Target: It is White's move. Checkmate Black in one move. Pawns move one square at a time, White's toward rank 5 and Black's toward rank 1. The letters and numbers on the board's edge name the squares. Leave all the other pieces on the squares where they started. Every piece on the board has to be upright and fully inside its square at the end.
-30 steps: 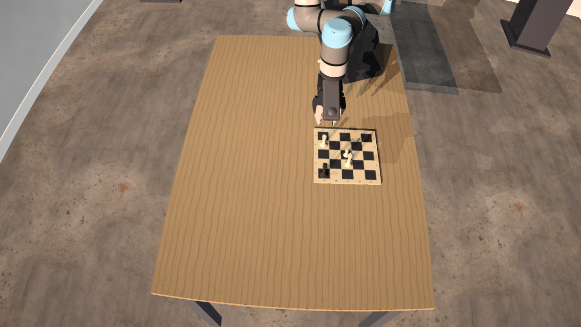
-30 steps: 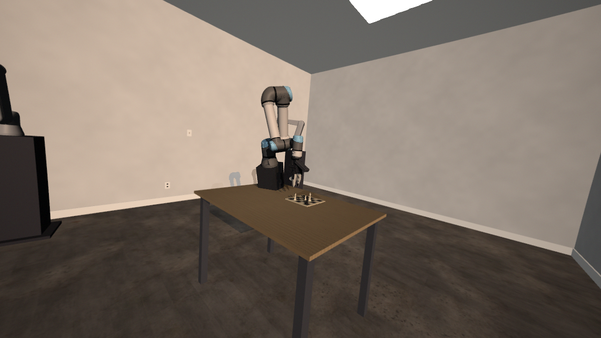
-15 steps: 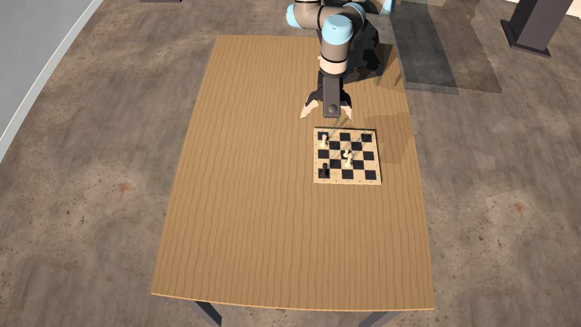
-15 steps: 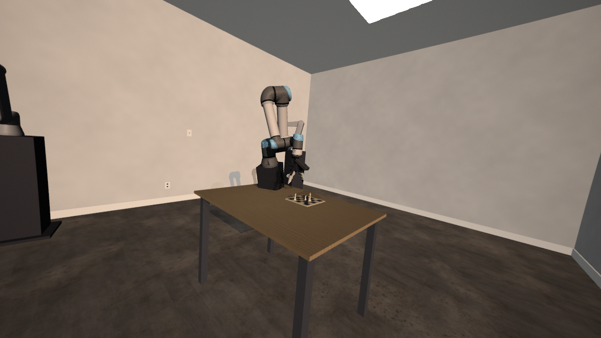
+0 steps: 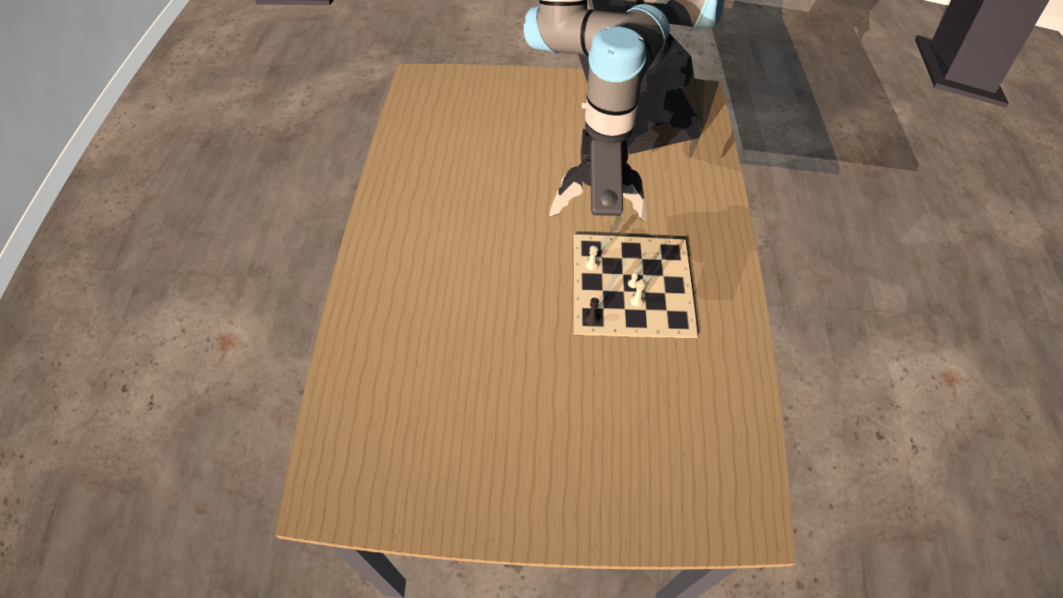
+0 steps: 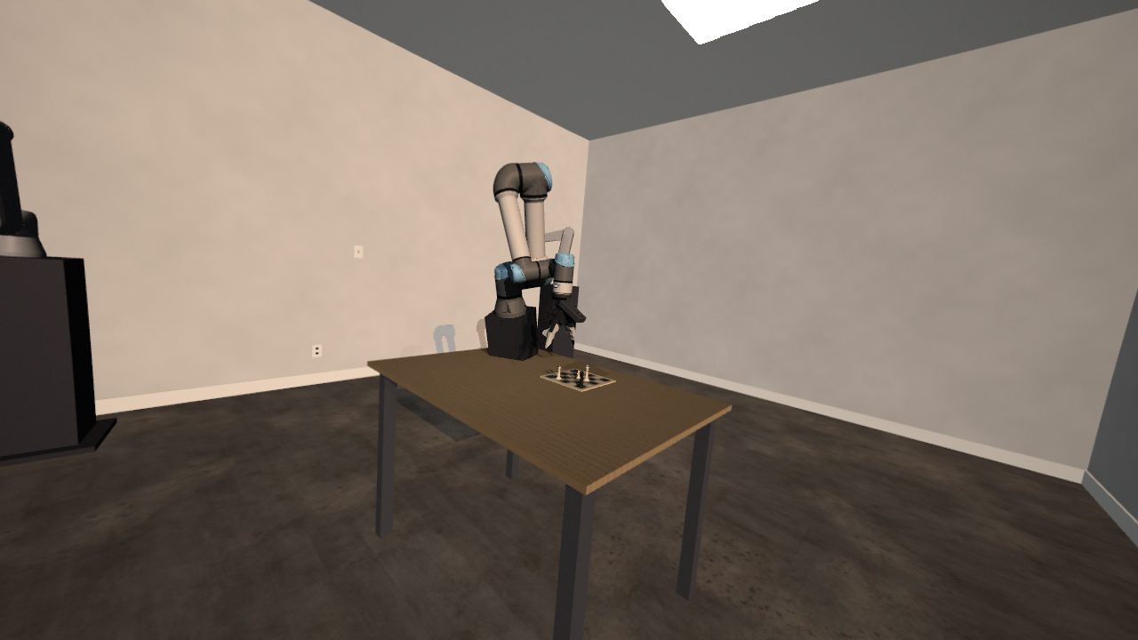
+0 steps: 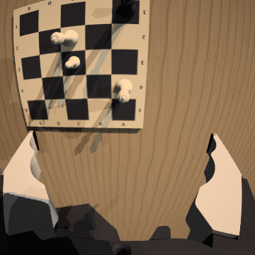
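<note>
The small chessboard (image 5: pixel 635 289) lies on the right half of the wooden table. A white piece (image 5: pixel 591 257) stands upright on A4; it also shows in the wrist view (image 7: pixel 123 90). A taller white piece (image 7: pixel 64 37) stands on C2 and a white pawn (image 7: pixel 71 62) on C3. A black piece (image 5: pixel 593 311) stands on A1, cut by the top edge in the wrist view (image 7: pixel 125 7). My gripper (image 5: pixel 598 212) is open and empty, raised above the bare table just beyond the board's rank 5 edge. Its fingers stand wide apart and touch nothing.
The arm's dark base (image 6: pixel 508 334) stands at the table's far end, behind the board. The board sits near the table's right edge (image 5: pixel 754 297). A dark cabinet (image 6: pixel 39 350) stands far off by the left wall.
</note>
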Available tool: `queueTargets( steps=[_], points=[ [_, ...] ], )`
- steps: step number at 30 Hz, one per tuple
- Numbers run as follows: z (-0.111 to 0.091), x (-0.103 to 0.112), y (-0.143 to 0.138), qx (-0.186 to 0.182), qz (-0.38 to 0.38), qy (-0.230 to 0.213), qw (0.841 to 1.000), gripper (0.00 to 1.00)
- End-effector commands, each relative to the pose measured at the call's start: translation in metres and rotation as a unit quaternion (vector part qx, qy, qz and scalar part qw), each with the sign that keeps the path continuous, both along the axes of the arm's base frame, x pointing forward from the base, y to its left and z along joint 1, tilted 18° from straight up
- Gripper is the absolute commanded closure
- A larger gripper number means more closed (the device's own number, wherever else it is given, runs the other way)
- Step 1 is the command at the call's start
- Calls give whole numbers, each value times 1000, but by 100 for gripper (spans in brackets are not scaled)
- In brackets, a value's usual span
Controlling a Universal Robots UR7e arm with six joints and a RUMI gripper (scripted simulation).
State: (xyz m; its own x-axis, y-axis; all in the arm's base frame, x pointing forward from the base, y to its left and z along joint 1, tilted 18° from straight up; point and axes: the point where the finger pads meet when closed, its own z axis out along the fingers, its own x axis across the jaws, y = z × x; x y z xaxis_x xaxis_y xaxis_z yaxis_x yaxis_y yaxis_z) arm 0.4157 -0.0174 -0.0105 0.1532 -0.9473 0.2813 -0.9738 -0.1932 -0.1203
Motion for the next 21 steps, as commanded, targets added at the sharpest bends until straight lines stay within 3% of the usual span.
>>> queueTargets(
  steps=[1, 10, 21],
  points=[
    [1, 0, 0, 0, 0, -1, 1000, 0],
    [10, -1, 3, 0, 0, -1, 1000, 0],
    [49, -8, 13, 0, 0, -1, 1000, 0]
  ],
)
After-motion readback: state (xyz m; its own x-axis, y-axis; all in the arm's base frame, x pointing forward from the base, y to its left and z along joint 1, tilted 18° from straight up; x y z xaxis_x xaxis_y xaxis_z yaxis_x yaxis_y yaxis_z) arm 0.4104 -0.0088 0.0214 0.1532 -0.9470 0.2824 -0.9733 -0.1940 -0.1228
